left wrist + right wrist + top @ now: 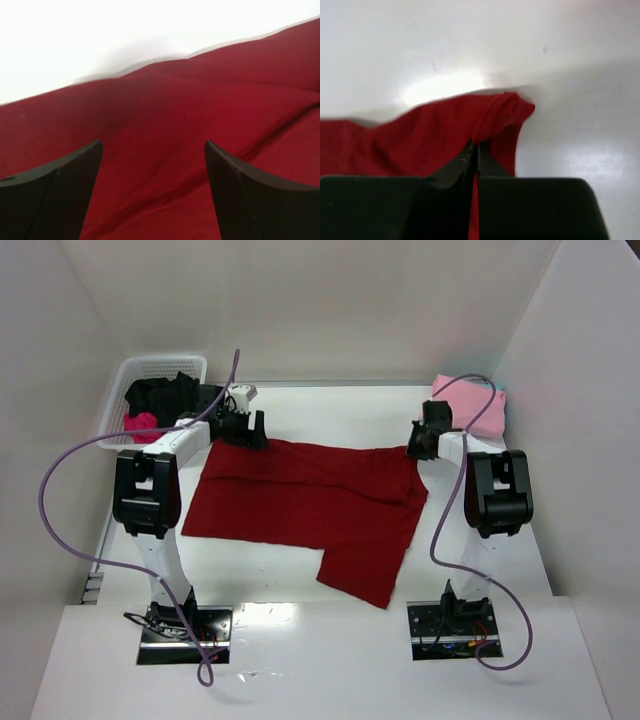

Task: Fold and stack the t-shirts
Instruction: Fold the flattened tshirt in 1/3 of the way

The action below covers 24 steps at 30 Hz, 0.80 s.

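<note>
Dark red t-shirt (300,505) lies spread across the middle of the tabletop (330,410). My right tool (475,150) is pinched shut on a bunched fold at the shirt's far right corner. I judge this the anchor grip for a fold. My left tool (152,145) stands wide over the far left edge, gripping nothing, apparently placed to take the matching corner. White basket (165,364), far left, holds a black shirt (160,392) and a magenta shirt (140,423), both unfolded. Pink folded shirt (478,405) sits far right, likely the stack base.
</note>
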Available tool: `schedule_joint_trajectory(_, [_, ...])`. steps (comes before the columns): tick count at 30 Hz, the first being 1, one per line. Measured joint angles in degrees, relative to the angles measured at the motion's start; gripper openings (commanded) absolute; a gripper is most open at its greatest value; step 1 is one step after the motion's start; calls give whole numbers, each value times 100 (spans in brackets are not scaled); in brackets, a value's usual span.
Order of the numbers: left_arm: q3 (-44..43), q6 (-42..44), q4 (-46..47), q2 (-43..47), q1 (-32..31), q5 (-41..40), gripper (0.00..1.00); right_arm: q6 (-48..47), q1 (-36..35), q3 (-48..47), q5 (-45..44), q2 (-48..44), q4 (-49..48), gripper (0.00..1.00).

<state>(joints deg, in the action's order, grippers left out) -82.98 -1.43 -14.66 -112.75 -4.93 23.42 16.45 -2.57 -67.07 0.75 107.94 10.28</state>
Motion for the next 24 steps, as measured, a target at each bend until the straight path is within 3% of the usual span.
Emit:
schedule_joint_trajectory(16, [68,-50,-59,0,-48,-74,90,-289,181,-2540,-92,1473,328,3])
schedule_joint_trajectory(21, [-46,-116,-76,-59,-50,-103,90,-387,181,-3108,127,1836,520,26])
schedule_joint_trajectory(22, [-74,-164,-83,-72,-52,-101,90,-398,181,-3101,179,1843,560,44])
schedule_joint_trajectory(23, [-92,-184,-81,-76,-55,-101,90,-350,181,-3084,203,1843,570,52])
schedule_joint_trajectory(24, [-103,-197,-81,-79,-68,-90,91,-350,181,-3058,229,1838,570,65])
